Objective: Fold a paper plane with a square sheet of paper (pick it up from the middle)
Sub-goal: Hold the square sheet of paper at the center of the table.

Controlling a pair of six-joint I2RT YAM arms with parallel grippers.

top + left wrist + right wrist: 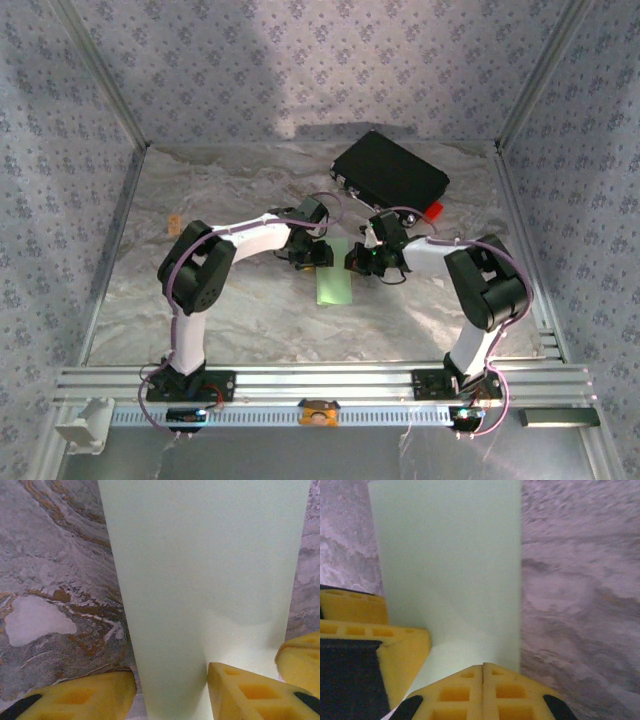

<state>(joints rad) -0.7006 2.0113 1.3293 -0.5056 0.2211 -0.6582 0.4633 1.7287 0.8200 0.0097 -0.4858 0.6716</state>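
Between the two grippers: the square sheet of paper (335,285) lies flat on the marbled table (230,300), one end beside both sets of fingertips and the rest running out ahead of them.
Sheet shape: a long narrow rectangle rather than a square, so I judge one lengthwise fold is in.
Left gripper (310,255): its jaws stand partly apart. One yellow finger (80,697) sits just off the sheet's edge and the other over the paper. I cannot tell whether it presses down, and it grips nothing.
Right gripper (362,260): its fingers (465,692) are closed tip to tip at the sheet's near edge. No paper shows between them.
Done: probably the centre crease only.
Left to do: the paper shows no pointed nose, so the corner folds and wing folds remain.
Behind the grippers: a black case (390,170) and a red tab (433,210) lie well apart from the sheet.
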